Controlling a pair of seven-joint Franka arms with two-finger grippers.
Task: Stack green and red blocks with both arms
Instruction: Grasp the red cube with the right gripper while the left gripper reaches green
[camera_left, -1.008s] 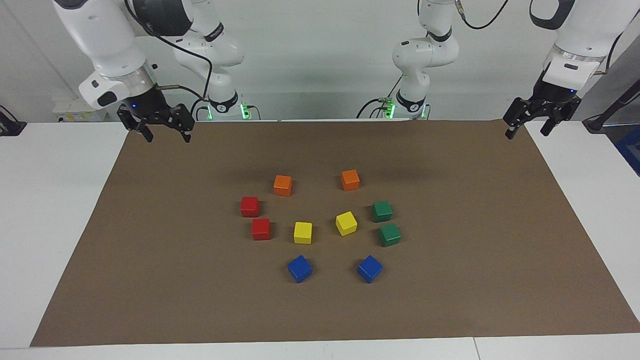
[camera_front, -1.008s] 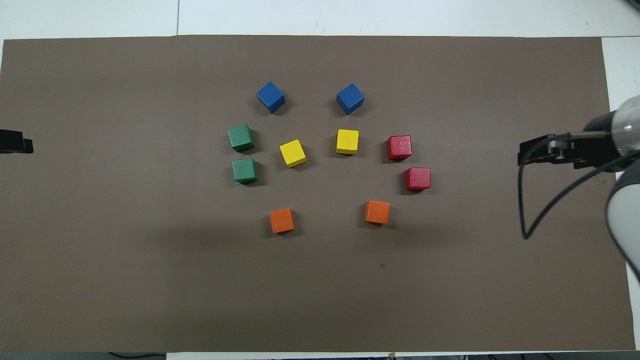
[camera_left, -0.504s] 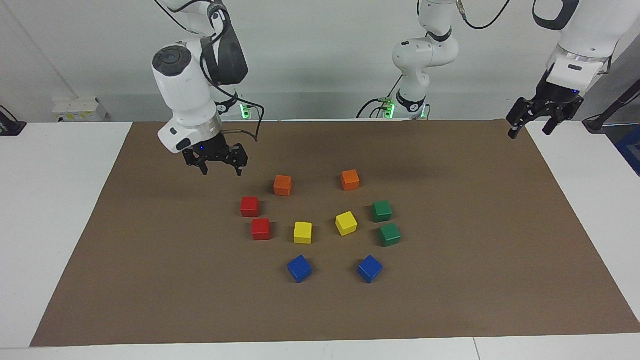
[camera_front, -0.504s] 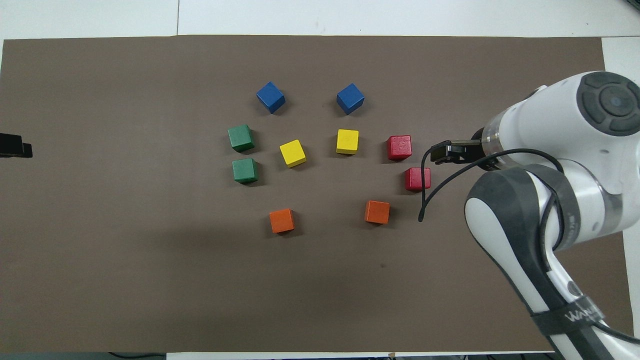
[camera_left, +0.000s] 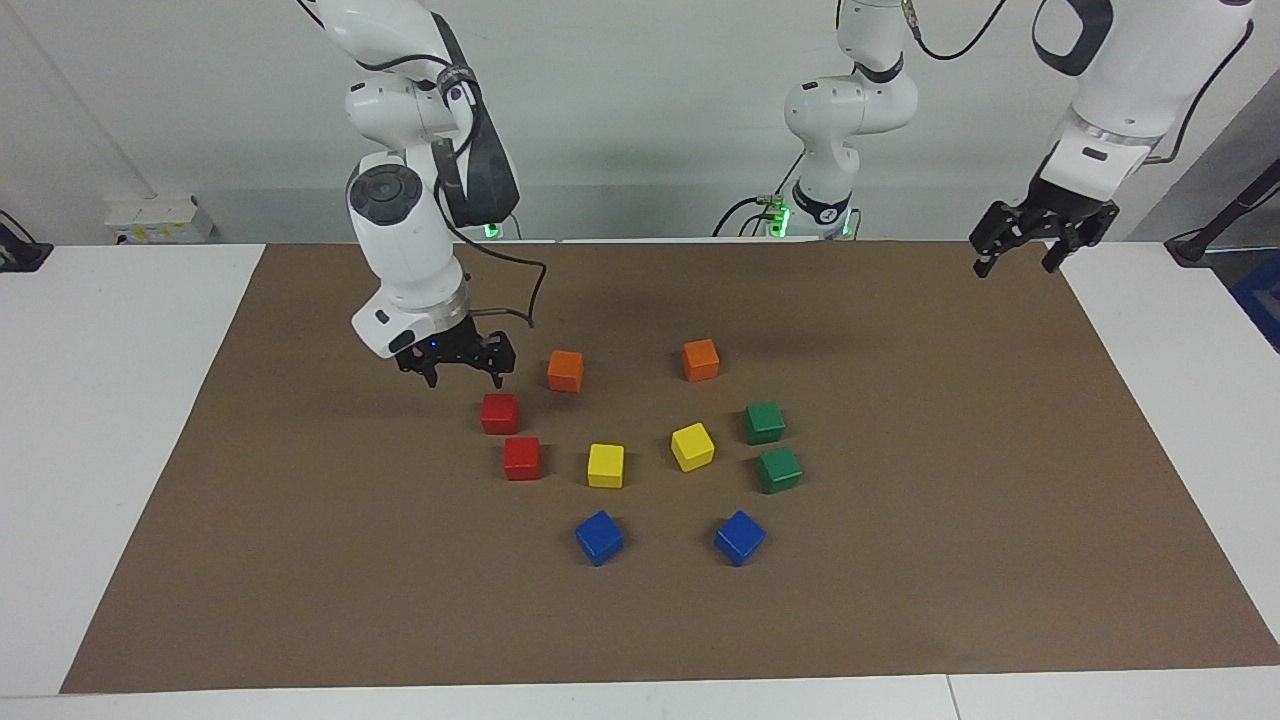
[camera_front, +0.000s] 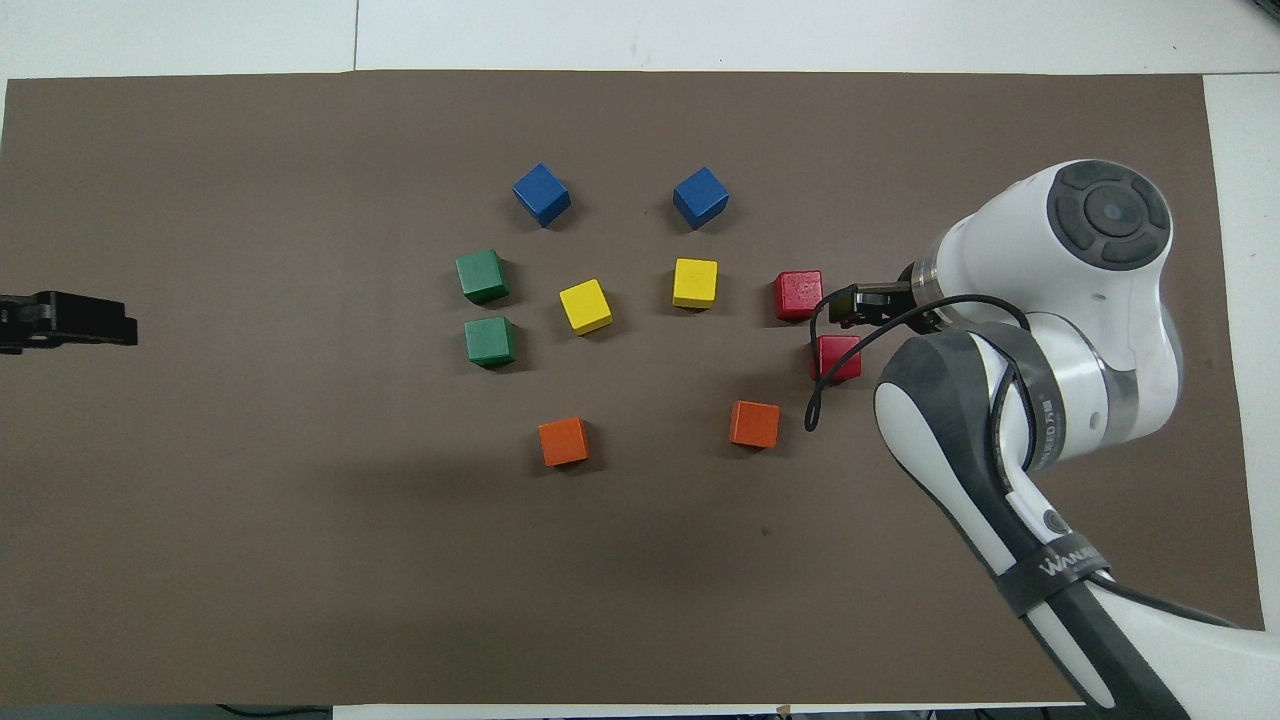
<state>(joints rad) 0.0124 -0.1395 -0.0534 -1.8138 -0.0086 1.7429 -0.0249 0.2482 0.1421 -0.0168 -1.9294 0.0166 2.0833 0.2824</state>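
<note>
Two red blocks (camera_left: 500, 413) (camera_left: 522, 458) lie side by side on the brown mat toward the right arm's end, also in the overhead view (camera_front: 836, 358) (camera_front: 799, 295). Two green blocks (camera_left: 765, 422) (camera_left: 779, 469) lie toward the left arm's end, seen from overhead too (camera_front: 490, 341) (camera_front: 482, 276). My right gripper (camera_left: 464, 378) (camera_front: 838, 305) hangs open and empty well above the mat, beside the red block nearer to the robots and not touching it. My left gripper (camera_left: 1015, 262) (camera_front: 110, 322) is open and empty, raised over the mat's edge at its own end.
Two orange blocks (camera_left: 565, 371) (camera_left: 700, 360) lie nearer to the robots than the red and green ones. Two yellow blocks (camera_left: 605, 466) (camera_left: 692, 446) sit between the pairs. Two blue blocks (camera_left: 599, 537) (camera_left: 739, 537) lie farthest. The mat (camera_left: 950, 520) covers most of the white table (camera_left: 100, 450).
The right arm swung in from the mat's corner and lowered its gripper beside the red blocks. The left gripper shifted slightly inward over the mat's edge. No block moved.
</note>
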